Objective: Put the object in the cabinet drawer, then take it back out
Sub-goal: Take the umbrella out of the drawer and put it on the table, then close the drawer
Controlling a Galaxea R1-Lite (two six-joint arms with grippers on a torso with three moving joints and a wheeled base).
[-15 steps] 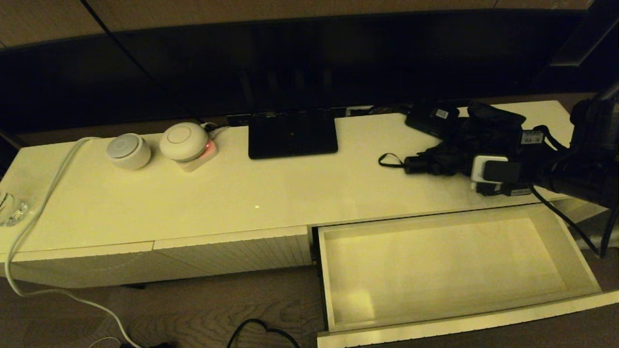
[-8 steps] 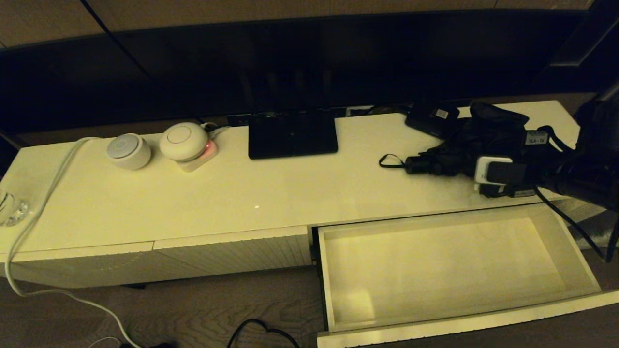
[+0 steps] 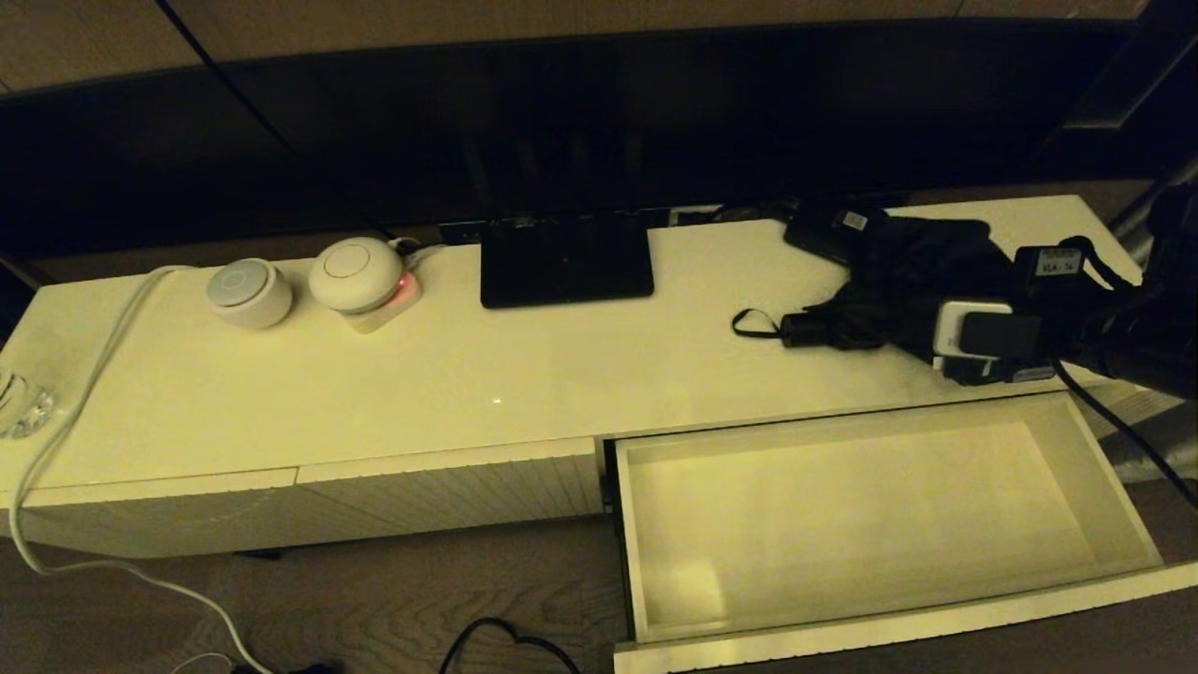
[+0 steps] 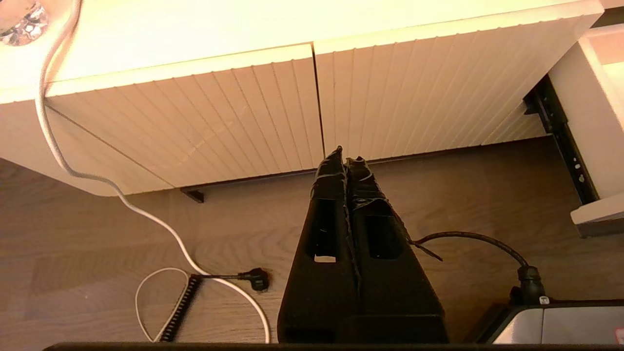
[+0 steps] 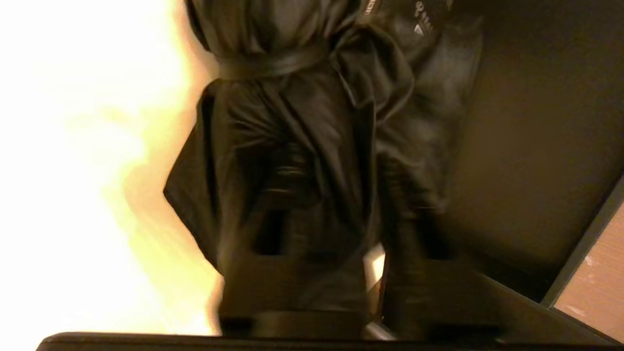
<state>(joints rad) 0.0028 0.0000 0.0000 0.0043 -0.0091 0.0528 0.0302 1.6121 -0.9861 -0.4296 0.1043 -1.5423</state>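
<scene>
The black folding umbrella point(image 3: 898, 281) lies flat on the cabinet top at the right, its handle point(image 3: 814, 329) and wrist loop point(image 3: 749, 323) pointing left. My right gripper point(image 3: 922, 314) sits at the canopy end, open, with loose fabric still between its fingers point(image 5: 273, 234); the strap-tied umbrella point(image 5: 292, 97) fills the right wrist view. The cabinet drawer point(image 3: 627, 552) stands pulled out below it, its pale inside bare. My left gripper point(image 4: 346, 158) hangs shut and holding nothing, low above the floor before the closed ribbed fronts point(image 4: 195, 122).
A flat black stand base point(image 3: 566, 257) and a dark screen stand at the back. A small black box with a white label point(image 3: 833, 229) lies behind the umbrella. Two white round devices point(image 3: 356, 273) and a white cable point(image 3: 75, 412) occupy the left.
The umbrella's canopy has sunk flat onto the cabinet top and its handle dropped slightly. My right gripper has opened while the handle stayed in place.
</scene>
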